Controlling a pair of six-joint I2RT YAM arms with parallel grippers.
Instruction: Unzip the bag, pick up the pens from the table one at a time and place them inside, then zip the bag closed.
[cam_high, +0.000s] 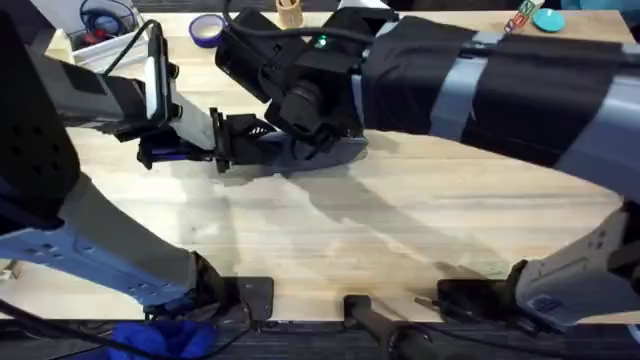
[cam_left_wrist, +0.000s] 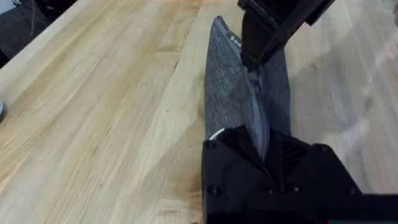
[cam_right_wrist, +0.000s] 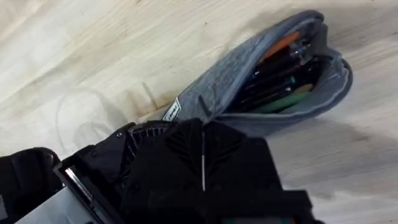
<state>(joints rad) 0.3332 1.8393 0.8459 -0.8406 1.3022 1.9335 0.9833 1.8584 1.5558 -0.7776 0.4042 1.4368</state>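
The left arm comes in from the left side and the right arm from the upper right, large and dark across the upper middle. Farther in, the two hands meet over the bag (cam_high: 300, 150), which stands on the bare wood at centre-left of the overhead view.

From the left wrist view, the left hand (cam_left_wrist: 264, 158) is closed on the near end of the bag (cam_left_wrist: 233, 93); grey fabric runs up between its black fingers (cam_left_wrist: 227, 155). At the bag's far end the right hand (cam_left_wrist: 252, 62) comes down onto the zipper line, and whether it grips anything there cannot be told.

From the right wrist view, the bag (cam_right_wrist: 249, 81) stands upright with its mouth gaping open. Pens (cam_right_wrist: 280, 81) are inside: dark barrels, a green one (cam_right_wrist: 280, 102) and an orange one. The left hand (cam_right_wrist: 155, 149) clamps the bag's closed end.

Beyond the arms, at the far edge, lie a blue tape roll (cam_high: 207, 30) and other clutter.
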